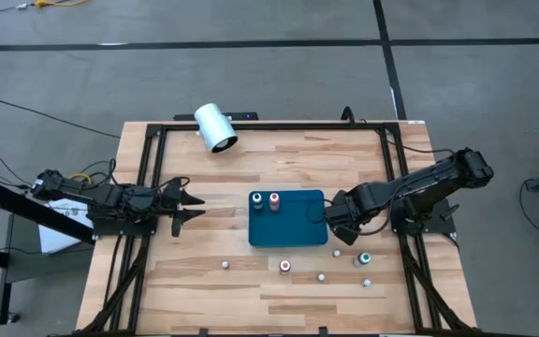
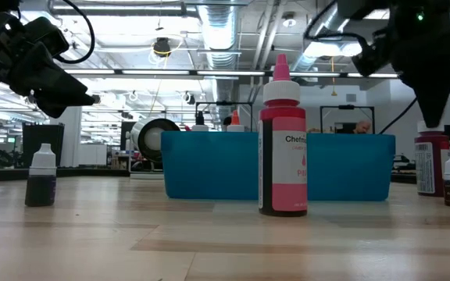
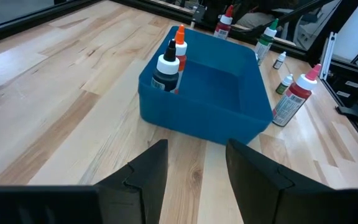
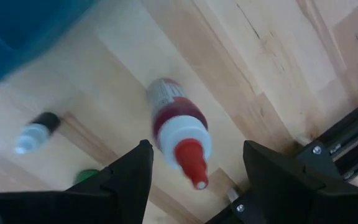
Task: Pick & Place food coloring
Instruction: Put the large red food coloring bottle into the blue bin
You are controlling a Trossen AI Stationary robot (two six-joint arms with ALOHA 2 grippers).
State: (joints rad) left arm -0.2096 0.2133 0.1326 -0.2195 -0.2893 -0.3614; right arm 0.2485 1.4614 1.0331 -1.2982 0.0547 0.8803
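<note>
The food coloring is a set of tiny bottles. Two stand inside the teal tray [image 1: 293,229] at its far left corner, one black-capped [image 3: 166,67] and one orange-capped [image 3: 179,43]. Several more stand loose on the wood near and right of the tray, such as the pink one [image 2: 283,148]. My right gripper [image 4: 194,180] hangs open, pointing down, just right of the tray [image 1: 338,227]. A red-capped bottle [image 4: 178,134] stands upright on the table below it, between the fingers and untouched. My left gripper [image 3: 197,180] waits open left of the tray [image 1: 193,206].
A big white cylinder [image 1: 215,127] lies at the table's far left. Black frame rails [image 1: 148,187] run along the table's sides. Small bottles [image 1: 225,265] [image 1: 364,259] dot the near strip of the table. A dark bottle [image 2: 41,176] stands alone on the left.
</note>
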